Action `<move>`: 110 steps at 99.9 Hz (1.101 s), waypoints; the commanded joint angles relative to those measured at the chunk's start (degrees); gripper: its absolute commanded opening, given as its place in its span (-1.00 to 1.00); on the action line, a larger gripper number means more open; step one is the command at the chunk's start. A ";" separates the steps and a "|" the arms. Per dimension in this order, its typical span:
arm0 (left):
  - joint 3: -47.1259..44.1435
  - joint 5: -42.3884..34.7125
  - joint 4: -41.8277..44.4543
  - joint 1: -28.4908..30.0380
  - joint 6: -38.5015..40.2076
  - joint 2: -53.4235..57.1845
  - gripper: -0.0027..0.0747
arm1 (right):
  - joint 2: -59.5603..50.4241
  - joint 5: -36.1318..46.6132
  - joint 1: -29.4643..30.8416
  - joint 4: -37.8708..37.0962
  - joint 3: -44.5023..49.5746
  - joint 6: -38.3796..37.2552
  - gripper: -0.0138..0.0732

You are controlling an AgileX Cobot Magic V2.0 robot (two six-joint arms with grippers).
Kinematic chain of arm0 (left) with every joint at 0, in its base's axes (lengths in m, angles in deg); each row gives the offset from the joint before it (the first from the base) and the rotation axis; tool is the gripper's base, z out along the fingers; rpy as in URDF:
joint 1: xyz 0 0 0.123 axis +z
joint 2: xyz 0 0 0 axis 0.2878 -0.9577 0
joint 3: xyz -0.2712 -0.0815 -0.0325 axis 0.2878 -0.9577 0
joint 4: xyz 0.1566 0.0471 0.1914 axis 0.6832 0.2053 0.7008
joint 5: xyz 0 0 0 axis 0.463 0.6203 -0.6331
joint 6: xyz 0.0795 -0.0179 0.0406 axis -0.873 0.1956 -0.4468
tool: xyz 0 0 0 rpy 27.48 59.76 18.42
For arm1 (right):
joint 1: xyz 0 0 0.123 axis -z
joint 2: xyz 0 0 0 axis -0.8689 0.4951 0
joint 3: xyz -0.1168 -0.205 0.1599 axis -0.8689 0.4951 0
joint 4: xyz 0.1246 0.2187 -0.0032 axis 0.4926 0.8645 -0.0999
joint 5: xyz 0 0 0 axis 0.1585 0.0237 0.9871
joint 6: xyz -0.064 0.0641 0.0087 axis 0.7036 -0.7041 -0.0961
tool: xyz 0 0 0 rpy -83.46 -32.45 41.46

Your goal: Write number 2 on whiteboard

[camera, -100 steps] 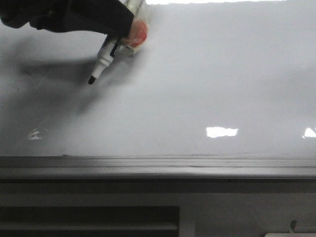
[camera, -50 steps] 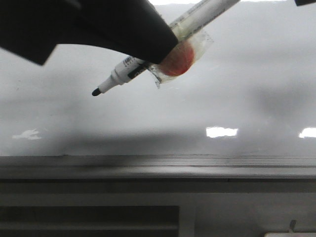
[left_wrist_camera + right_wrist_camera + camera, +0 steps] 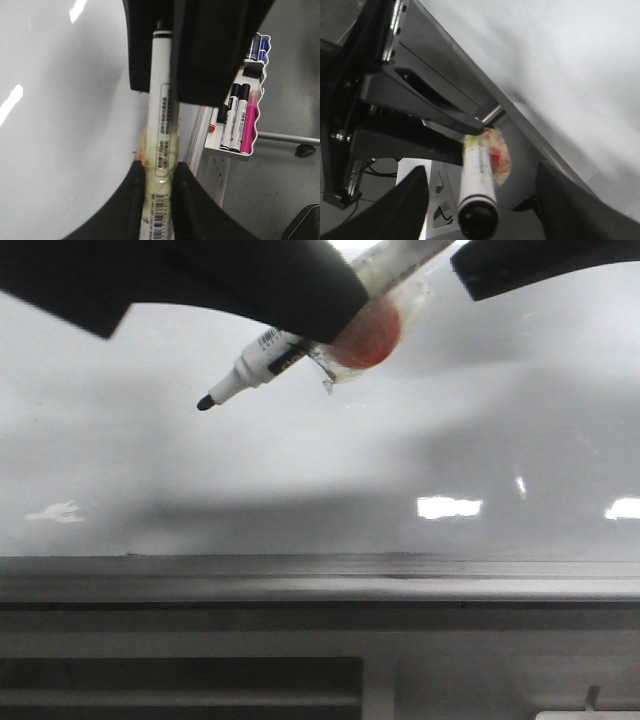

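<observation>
The whiteboard (image 3: pixel 420 450) fills the front view, with a grey metal ledge (image 3: pixel 320 575) along its lower edge. No number 2 shows on it. My left gripper (image 3: pixel 330 325) is shut on a white marker (image 3: pixel 262 355) wrapped in clear tape with an orange-red patch (image 3: pixel 365 340). The black tip (image 3: pixel 205 403) points down-left, off the board. In the left wrist view the fingers (image 3: pixel 192 200) clamp the marker (image 3: pixel 161 115). My right gripper (image 3: pixel 482 172) is open, its fingers either side of the marker's rear end (image 3: pixel 477 215) without touching. It shows at the front view's top right (image 3: pixel 520 265).
A white holder (image 3: pixel 240 120) with black, blue and pink markers hangs beside the board's edge. Below the ledge is a grey frame with a dark slot (image 3: pixel 180 680). Light reflections (image 3: pixel 448 507) lie low on the board.
The left gripper pulled the marker away from the board and toward the camera, then raised it slightly. The right gripper came in from the top right, around the marker's rear end.
</observation>
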 commanded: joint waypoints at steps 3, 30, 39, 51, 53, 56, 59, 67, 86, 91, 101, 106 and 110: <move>1.93 -4.48 0.01 -0.41 0.06 0.98 -0.98 | 0.37 0.52 -1.02 4.60 -1.97 1.86 0.24; 1.93 -5.07 0.49 -0.41 0.06 0.98 -0.98 | 0.98 1.06 -1.28 5.44 -1.97 3.88 -0.63; 1.93 -5.95 0.49 -0.41 0.06 0.98 -0.98 | 0.98 0.15 -1.28 5.44 -1.97 3.98 -0.85; 1.93 -5.95 0.19 -0.41 0.06 0.98 -0.87 | 0.98 -0.74 -1.28 5.44 -1.97 5.06 -0.85; 1.93 -5.95 -0.06 -0.30 0.06 0.98 -0.80 | 0.98 -0.62 -1.28 5.44 -1.97 5.06 -0.85; 1.93 -5.95 -0.42 -0.31 0.06 1.11 -0.69 | 0.98 -0.23 -1.28 5.44 -1.97 5.06 -0.84; 1.93 -5.95 -0.46 -0.31 0.21 1.12 -0.53 | 0.98 0.18 -1.28 5.44 -1.97 5.06 -0.82; 1.93 -5.95 -0.46 -0.05 0.21 1.52 -0.06 | 0.98 0.92 -1.28 5.44 -1.97 5.06 -0.82; 1.93 -5.84 -0.89 3.30 3.62 4.95 0.44 | -0.61 4.00 -1.28 5.44 -0.43 4.96 -0.81; 1.93 -5.84 -1.10 4.99 5.46 6.45 0.38 | -2.12 7.28 -1.28 5.44 1.54 4.96 -0.81; 1.71 -5.84 -3.89 9.03 8.16 10.07 0.14 | -6.82 15.59 -1.28 7.48 6.63 5.54 -0.81; 1.10 -5.96 -6.47 11.37 8.28 12.14 -0.05 | -10.07 19.36 -1.28 10.80 9.84 8.19 -0.81; 0.41 -5.96 -8.02 13.02 8.28 13.48 -0.27 | -12.52 21.21 -1.28 13.87 11.65 11.36 -0.81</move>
